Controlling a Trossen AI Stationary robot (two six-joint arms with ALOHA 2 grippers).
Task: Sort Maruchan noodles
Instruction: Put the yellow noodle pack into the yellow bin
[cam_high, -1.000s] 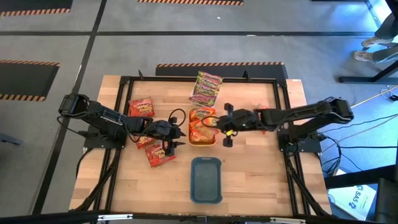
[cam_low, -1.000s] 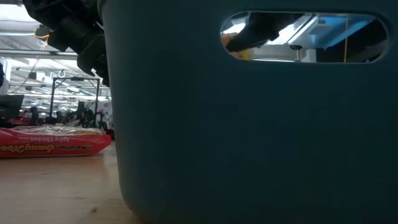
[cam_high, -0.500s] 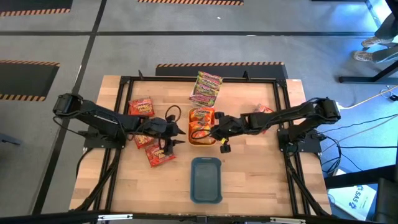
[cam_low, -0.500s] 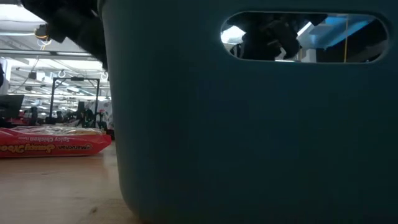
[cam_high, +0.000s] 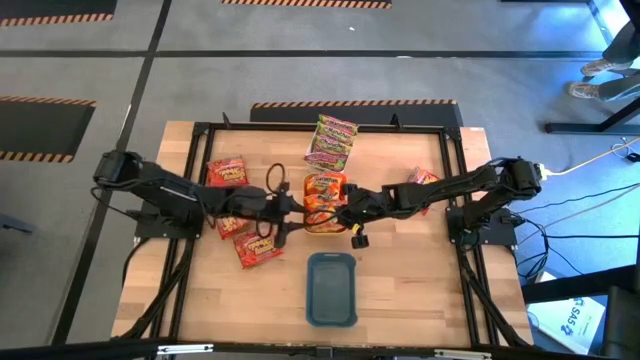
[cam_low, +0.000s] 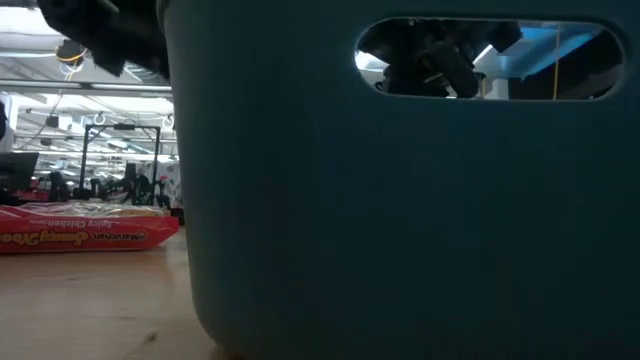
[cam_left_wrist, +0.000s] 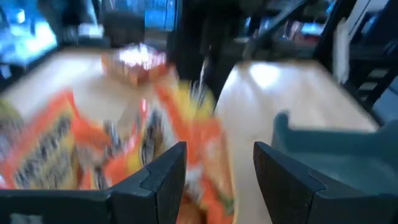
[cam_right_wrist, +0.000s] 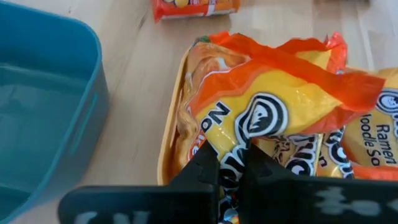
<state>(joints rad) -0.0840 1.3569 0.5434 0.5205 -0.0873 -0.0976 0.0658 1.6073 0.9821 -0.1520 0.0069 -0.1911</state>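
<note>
Your low view mostly blocked by teal tray (cam_low: 400, 220), left wrist view blurred, right gripper (cam_right_wrist: 230, 163) pinched shut on orange noodle packet (cam_right_wrist: 280, 106) over orange tray (cam_right_wrist: 169, 134), left gripper (cam_left_wrist: 214, 168) open, empty, beside that tray, red packets (cam_high: 255, 247) nearby

Both dark six-joint arms stretch inward and nearly meet at mid-surface. The left gripper (cam_high: 285, 213) sits raised, its two dark fingers (cam_left_wrist: 163, 176) parted with a clear gap between them. The right gripper (cam_high: 352, 212) faces it, its fingers (cam_right_wrist: 205, 171) pressed nearly together.
</note>
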